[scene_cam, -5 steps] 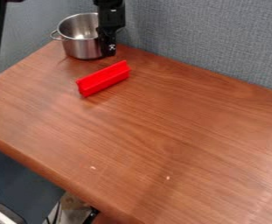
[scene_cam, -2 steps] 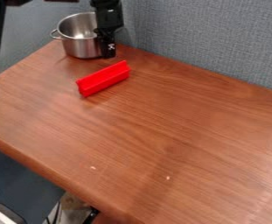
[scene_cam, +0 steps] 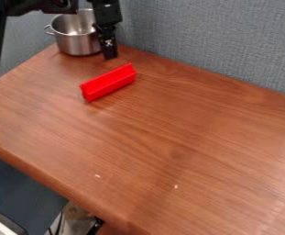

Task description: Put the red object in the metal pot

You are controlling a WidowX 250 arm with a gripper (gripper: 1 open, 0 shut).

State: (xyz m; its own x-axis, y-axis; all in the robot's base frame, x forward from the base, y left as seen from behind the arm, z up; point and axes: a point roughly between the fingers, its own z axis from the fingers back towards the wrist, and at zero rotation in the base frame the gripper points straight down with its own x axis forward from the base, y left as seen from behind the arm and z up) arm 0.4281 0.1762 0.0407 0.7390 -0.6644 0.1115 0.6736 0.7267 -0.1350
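Wooden table: red object lying flat; metal pot at far corner.

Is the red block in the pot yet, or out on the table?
Out. The red block lies flat on the table, apart from the metal pot.

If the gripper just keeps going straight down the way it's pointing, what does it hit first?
Most likely the bare wooden table. The gripper hangs just right of the metal pot, behind the red object; depth is hard to judge.

A wooden table — reddish-brown, glossy — stands against a grey-blue wall.
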